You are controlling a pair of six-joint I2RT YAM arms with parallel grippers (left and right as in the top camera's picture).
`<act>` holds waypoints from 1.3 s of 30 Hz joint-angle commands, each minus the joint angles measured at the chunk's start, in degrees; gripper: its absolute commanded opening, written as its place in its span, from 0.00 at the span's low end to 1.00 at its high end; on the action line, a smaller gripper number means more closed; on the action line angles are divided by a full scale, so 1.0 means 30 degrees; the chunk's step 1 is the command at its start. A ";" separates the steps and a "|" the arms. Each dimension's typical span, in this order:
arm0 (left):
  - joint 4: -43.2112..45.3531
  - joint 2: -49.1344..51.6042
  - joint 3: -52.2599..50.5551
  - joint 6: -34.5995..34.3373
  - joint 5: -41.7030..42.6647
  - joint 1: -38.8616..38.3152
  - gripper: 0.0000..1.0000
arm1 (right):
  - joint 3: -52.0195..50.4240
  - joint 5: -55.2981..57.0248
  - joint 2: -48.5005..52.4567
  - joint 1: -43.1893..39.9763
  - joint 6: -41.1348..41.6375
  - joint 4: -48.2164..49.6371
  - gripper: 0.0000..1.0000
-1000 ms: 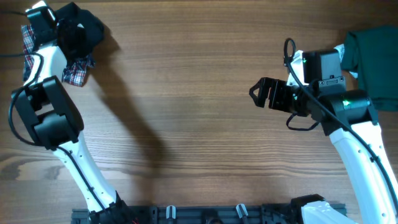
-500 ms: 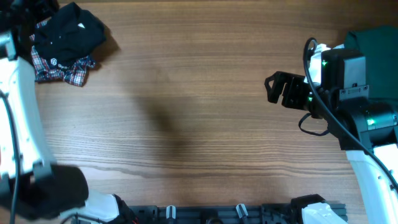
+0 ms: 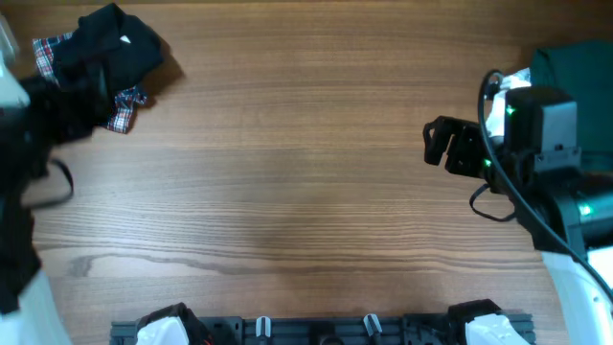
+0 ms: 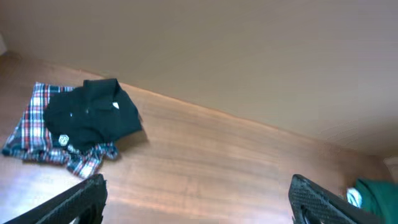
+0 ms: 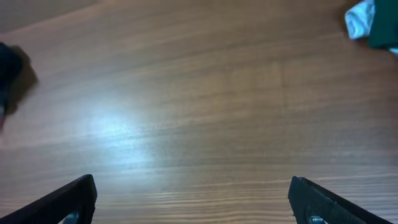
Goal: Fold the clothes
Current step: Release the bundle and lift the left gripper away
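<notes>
Overhead view: black shirt (image 3: 120, 48) lay crumpled on a plaid garment (image 3: 48, 48) at the far left corner of the surface (image 3: 287, 172) — green garment (image 3: 579, 86) at the far right edge.
Left fingers (image 4: 78, 199): spread wide, empty.
Right fingers (image 5: 68, 199): spread wide, empty — above bare wood.

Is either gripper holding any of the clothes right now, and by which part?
Nothing is held. The left gripper and right gripper are both open and empty; the black shirt lies on the plaid garment, untouched.
</notes>
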 commanded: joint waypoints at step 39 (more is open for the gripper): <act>-0.5304 -0.1668 -0.0029 0.0627 0.0984 -0.0015 1.00 | 0.0255 0.1217 0.0277 -0.0080 -0.0903 0.0408 1.00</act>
